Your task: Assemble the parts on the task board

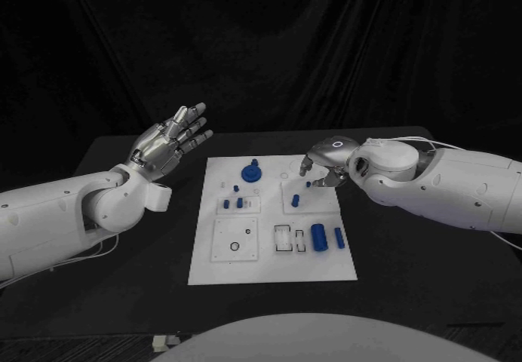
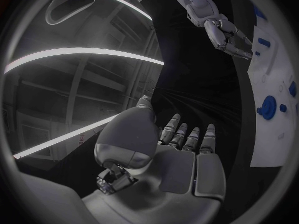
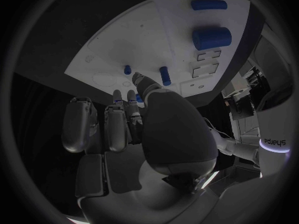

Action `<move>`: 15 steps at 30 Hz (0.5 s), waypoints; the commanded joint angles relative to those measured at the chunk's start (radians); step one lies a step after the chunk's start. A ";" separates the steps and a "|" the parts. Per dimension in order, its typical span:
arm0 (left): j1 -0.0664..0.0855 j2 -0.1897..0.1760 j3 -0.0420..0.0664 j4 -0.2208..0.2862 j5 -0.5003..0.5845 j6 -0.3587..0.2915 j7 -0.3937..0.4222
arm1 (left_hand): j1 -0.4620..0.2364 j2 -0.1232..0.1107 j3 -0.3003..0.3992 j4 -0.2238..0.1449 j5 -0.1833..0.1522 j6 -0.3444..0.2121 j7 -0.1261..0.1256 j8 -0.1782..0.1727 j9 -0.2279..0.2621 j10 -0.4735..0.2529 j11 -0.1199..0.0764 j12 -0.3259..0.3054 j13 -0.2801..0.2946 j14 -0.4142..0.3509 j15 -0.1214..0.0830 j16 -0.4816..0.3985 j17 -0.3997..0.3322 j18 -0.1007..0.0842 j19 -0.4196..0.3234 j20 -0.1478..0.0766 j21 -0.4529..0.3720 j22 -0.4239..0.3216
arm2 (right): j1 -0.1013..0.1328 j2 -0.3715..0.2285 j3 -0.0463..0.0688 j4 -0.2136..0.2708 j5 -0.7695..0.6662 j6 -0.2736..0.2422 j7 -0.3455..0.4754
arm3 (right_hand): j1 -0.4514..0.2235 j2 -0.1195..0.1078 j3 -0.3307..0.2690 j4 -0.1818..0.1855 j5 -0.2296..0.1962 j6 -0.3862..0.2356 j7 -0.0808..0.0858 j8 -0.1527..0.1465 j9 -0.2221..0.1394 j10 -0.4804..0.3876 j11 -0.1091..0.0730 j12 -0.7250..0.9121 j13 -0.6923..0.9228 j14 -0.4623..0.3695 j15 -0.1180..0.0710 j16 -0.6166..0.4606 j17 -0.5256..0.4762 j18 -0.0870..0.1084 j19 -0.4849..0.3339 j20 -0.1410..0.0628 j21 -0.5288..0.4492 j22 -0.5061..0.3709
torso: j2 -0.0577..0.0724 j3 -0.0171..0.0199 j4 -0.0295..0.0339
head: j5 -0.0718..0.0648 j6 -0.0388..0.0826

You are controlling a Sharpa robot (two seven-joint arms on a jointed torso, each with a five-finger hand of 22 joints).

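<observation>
A: Right hand point(image 1: 323, 167)?
B: Over the far right corner of the task board point(image 1: 218, 271), fingers curled down; can't tell if it's pinching anything. Small blue peg point(image 1: 295, 200) stands just below it.
A: Left hand point(image 1: 171, 141)?
B: Raised left of the board, fingers spread wide, holding nothing.
A: Other parts?
B: Blue round gear point(image 1: 251, 174) near far edge, two small pegs point(image 1: 231, 203) mid-board, thick cylinder point(image 1: 319, 236) and thin bar point(image 1: 339, 237) at right, all on the white board.
</observation>
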 commanded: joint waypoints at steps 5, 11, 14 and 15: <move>-0.001 -0.005 0.001 0.000 0.015 0.029 0.176 | 0.073 -0.005 0.019 -0.014 0.078 0.015 0.017 0.000 0.002 0.001 0.021 0.016 0.002 0.001 0.022 0.015 0.003 0.004 0.002 0.023 0.000 0.003 | -0.010 0.008 0.001 -0.028 -0.010 0.003 -0.006 | -0.003 0.005 0.014 -0.018 0.061 0.021 0.002 0.006 0.012 0.018 0.004 0.014 -0.001 0.054 -0.002 0.004 0.024 0.016 0.012 -0.005 0.004 0.179 | 0.001 0.0025 -0.0011 | -0.004 0.000; -0.002 -0.002 0.001 -0.007 0.015 0.038 0.169 | 0.097 -0.004 0.025 -0.023 0.098 0.023 0.024 0.002 0.003 0.001 0.028 0.020 0.003 0.004 0.034 0.023 0.005 0.004 0.004 0.036 0.001 0.008 | -0.017 0.016 0.001 -0.043 -0.008 -0.014 0.006 | -0.027 0.007 0.004 -0.010 -0.037 0.026 0.002 0.009 0.025 0.043 0.001 0.038 0.005 0.055 -0.003 0.005 0.026 0.015 0.014 -0.006 0.007 0.180 | 0.000 0.0016 0.0002 | -0.001 0.000; -0.002 0.000 0.001 -0.009 0.015 0.042 0.166 | 0.105 -0.003 0.027 -0.026 0.105 0.025 0.026 0.002 0.003 0.001 0.030 0.022 0.003 0.005 0.037 0.026 0.006 0.005 0.005 0.039 0.001 0.009 | -0.021 0.022 0.001 -0.052 -0.002 -0.020 0.011 | -0.019 0.012 0.012 -0.015 -0.007 0.032 0.003 0.013 0.031 0.052 -0.001 0.047 0.008 0.055 -0.004 0.005 0.026 0.015 0.014 -0.007 0.007 0.180 | 0.000 0.0017 0.0001 | 0.003 0.000; -0.002 0.000 0.001 -0.010 0.015 0.043 0.165 | 0.107 -0.004 0.028 -0.027 0.108 0.025 0.026 0.002 0.003 0.001 0.031 0.022 0.003 0.005 0.038 0.028 0.006 0.005 0.005 0.040 0.001 0.010 | -0.023 0.024 0.001 -0.056 0.002 -0.023 0.013 | -0.015 0.013 0.016 -0.018 0.012 0.032 0.003 0.013 0.033 0.053 -0.001 0.048 0.008 0.055 -0.005 0.005 0.026 0.015 0.015 -0.007 0.007 0.180 | 0.000 0.0016 0.0000 | 0.006 0.000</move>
